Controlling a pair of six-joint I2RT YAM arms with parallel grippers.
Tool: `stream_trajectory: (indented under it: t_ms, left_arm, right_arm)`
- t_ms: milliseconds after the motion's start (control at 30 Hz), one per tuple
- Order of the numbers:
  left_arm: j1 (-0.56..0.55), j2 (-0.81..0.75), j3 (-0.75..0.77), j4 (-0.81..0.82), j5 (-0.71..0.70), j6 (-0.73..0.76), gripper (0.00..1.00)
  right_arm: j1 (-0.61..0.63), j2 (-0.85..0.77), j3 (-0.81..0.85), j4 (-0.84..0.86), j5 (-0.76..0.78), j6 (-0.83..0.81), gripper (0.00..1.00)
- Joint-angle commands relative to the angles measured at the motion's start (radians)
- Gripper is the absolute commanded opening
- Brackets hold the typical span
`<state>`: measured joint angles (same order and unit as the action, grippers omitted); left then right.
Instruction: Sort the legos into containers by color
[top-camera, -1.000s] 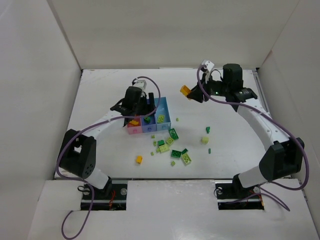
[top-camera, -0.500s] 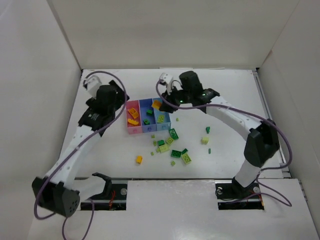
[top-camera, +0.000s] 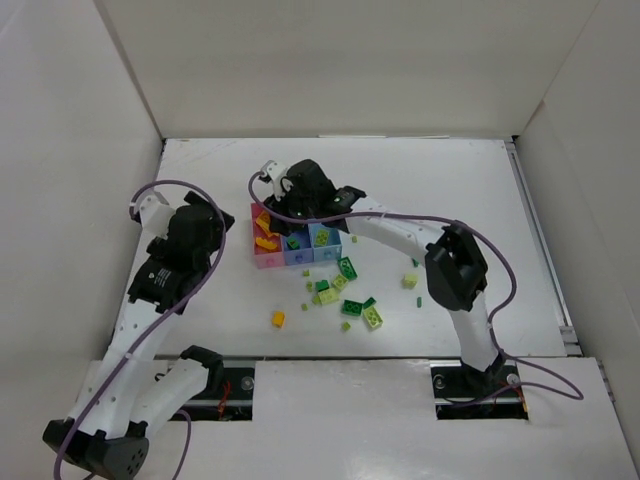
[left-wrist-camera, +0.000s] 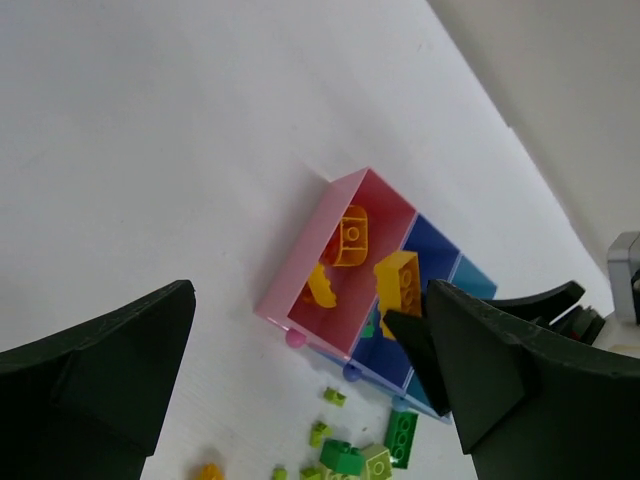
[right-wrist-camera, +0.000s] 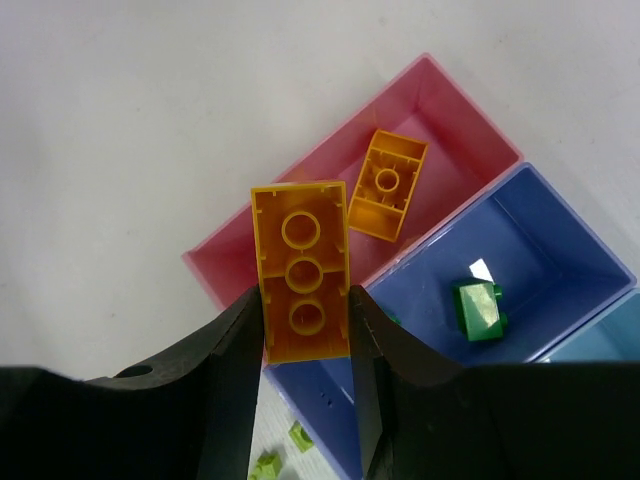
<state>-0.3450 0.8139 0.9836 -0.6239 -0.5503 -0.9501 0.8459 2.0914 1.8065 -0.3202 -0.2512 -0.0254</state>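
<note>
- The right gripper (right-wrist-camera: 303, 325) is clamped on an orange brick (right-wrist-camera: 300, 270), held over the pink bin's (right-wrist-camera: 455, 125) edge.
- Another orange brick (right-wrist-camera: 388, 185) lies in the pink bin.
- A dark green brick (right-wrist-camera: 478, 310) sits in the blue bin (right-wrist-camera: 545, 235).
- The left gripper (left-wrist-camera: 310, 290) hangs beside the pink bin, jaws wide apart, holding nothing.
- Loose bricks (top-camera: 347, 268) lie near the pink bin.

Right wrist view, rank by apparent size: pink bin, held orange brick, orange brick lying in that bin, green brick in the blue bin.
1. pink bin
2. held orange brick; nearest the camera, so its lead over the next is unsure
3. orange brick lying in the bin
4. green brick
</note>
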Motion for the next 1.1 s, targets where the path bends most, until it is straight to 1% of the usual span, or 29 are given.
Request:
stream_trajectory:
  t_ms: [0,33,100,167,267,300,333,367,400,433,500,533,700,767,800,833,867,900,933,967,1000,1033,1067]
  left_arm:
    - [-0.002,-0.007,-0.022,-0.037,0.018,-0.016,1.00]
    - [-0.002,-0.007,-0.032,-0.037,0.027,-0.006,1.00]
    - [-0.002,-0.007,-0.033,-0.027,0.053,-0.006,1.00]
    - [-0.002,0.002,-0.045,-0.007,0.073,0.005,1.00]
    - [-0.002,0.011,-0.054,0.003,0.099,0.017,1.00]
    - [-0.002,0.011,-0.054,0.003,0.099,0.017,1.00]
    - [-0.002,0.011,-0.054,0.003,0.099,0.027,1.00]
    - [-0.002,0.011,-0.054,0.003,0.099,0.027,1.00]
    - [-0.002,0.011,-0.054,0.003,0.110,0.036,1.00]
    - [-0.002,0.011,-0.054,0.003,0.110,0.036,1.00]
    - [-0.002,0.011,-0.045,0.003,0.110,0.048,1.00]
    - [-0.002,0.011,-0.036,0.003,0.110,0.048,1.00]
    - [-0.002,0.011,-0.026,-0.007,0.130,0.070,1.00]
    - [-0.002,0.011,-0.017,0.003,0.144,0.080,1.00]
    - [-0.002,0.011,-0.017,0.003,0.159,0.111,1.00]
    - [-0.002,0.021,-0.017,0.012,0.170,0.123,1.00]
    - [-0.002,0.021,-0.031,0.033,0.188,0.143,1.00]
    - [-0.002,0.021,-0.040,0.049,0.243,0.166,1.00]
    - [-0.002,0.021,-0.052,0.067,0.277,0.207,1.00]
    - [-0.002,0.030,-0.084,0.125,0.374,0.244,1.00]
    - [-0.002,0.030,-0.101,0.151,0.375,0.273,1.00]
    - [-0.002,0.042,-0.115,0.174,0.453,0.290,1.00]
    - [-0.020,0.057,-0.132,0.199,0.482,0.306,1.00]
  right_arm:
    - [0.007,0.018,0.080,0.044,0.049,0.062,0.09]
    - [0.007,0.030,0.080,0.044,0.038,0.062,0.14]
    - [0.016,0.030,0.080,0.056,0.038,0.062,0.18]
    - [0.016,0.030,0.080,0.066,0.027,0.062,0.26]
    - [0.016,0.039,0.090,0.066,-0.017,0.051,0.28]
    - [0.016,0.039,0.099,0.066,-0.031,0.051,0.35]
    - [0.016,0.053,0.117,0.066,-0.055,0.051,0.38]
    - [0.016,0.053,0.129,0.056,-0.066,0.051,0.38]
    - [0.016,0.067,0.142,0.044,-0.078,0.051,0.40]
    - [0.016,0.078,0.154,0.021,-0.098,0.042,0.47]
    - [0.016,0.078,0.163,0.021,-0.108,0.042,0.50]
    - [0.016,0.078,0.163,0.021,-0.099,0.042,0.53]
    - [0.016,0.027,0.142,0.021,-0.047,0.033,0.55]
    - [0.016,-0.014,0.110,0.021,-0.004,0.033,0.55]
    - [0.016,-0.034,0.093,0.021,0.012,0.033,0.55]
    - [0.016,-0.057,0.047,0.032,0.027,0.033,0.55]
    - [0.016,-0.112,0.016,0.032,0.045,0.024,0.55]
    - [0.016,-0.144,-0.019,0.059,0.079,0.024,0.55]
    - [0.007,-0.178,-0.095,0.059,0.101,0.024,0.56]
    - [-0.019,-0.251,-0.184,0.069,0.140,0.036,0.57]
    - [-0.019,-0.292,-0.185,0.081,0.141,0.036,0.59]
    - [-0.033,-0.332,-0.231,0.081,0.168,0.047,0.60]
    - [-0.065,-0.373,-0.327,0.090,0.182,0.047,0.60]
